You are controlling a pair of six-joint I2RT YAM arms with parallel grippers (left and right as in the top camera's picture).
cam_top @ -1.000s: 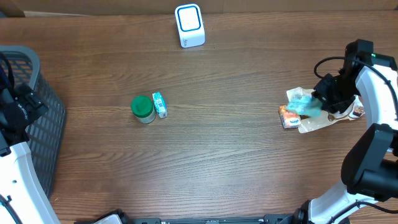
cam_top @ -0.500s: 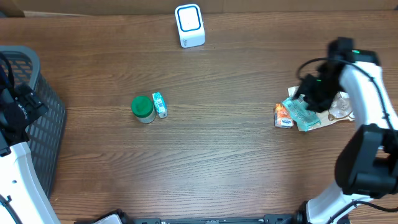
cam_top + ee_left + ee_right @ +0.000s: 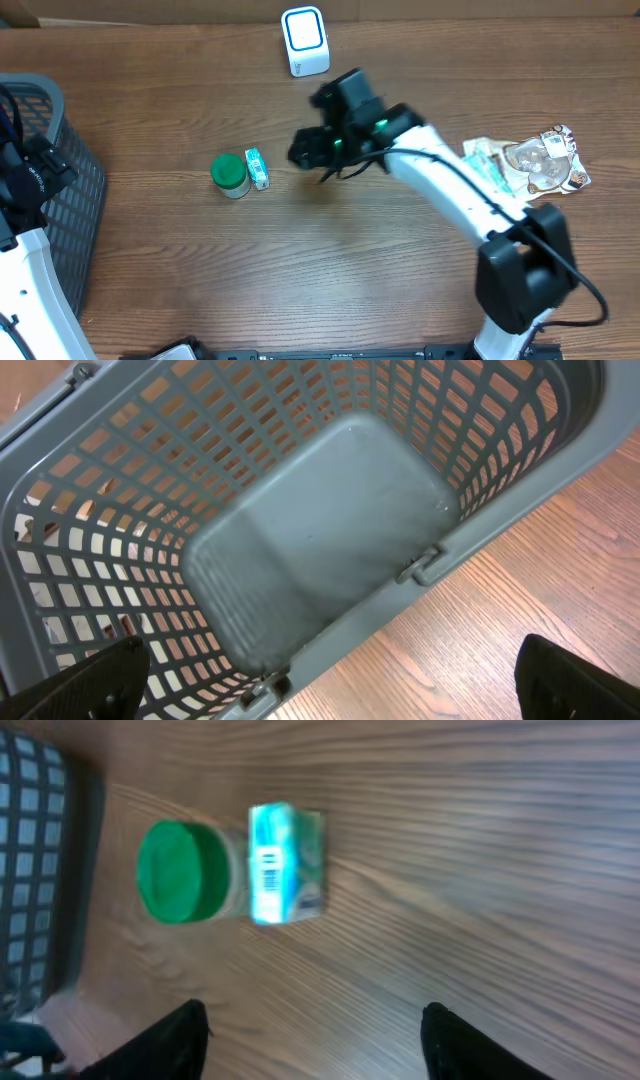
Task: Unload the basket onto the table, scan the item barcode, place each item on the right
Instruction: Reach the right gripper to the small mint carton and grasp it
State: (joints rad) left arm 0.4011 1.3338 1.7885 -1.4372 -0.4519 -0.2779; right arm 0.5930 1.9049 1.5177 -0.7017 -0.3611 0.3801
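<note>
Desk (image 3: 400,270), wood grain. Grey basket (image 3: 300,560) sits directly beneath the left fingers (image 3: 85,685), which are spread wide and empty. Right fingers (image 3: 165,1045) are apart and hold nothing. Green-lidded jar (image 3: 180,870) lies ahead of them, off to one side. Teal box (image 3: 287,863), barcode up, lies ahead of the gap between the right fingers, touching the jar and clear of both fingers.

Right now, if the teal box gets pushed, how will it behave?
The teal box looks flat-sided and rigid: probably slides, not rolls. Small, so likely light. A push toward the green-lidded jar beside it may move both.
</note>
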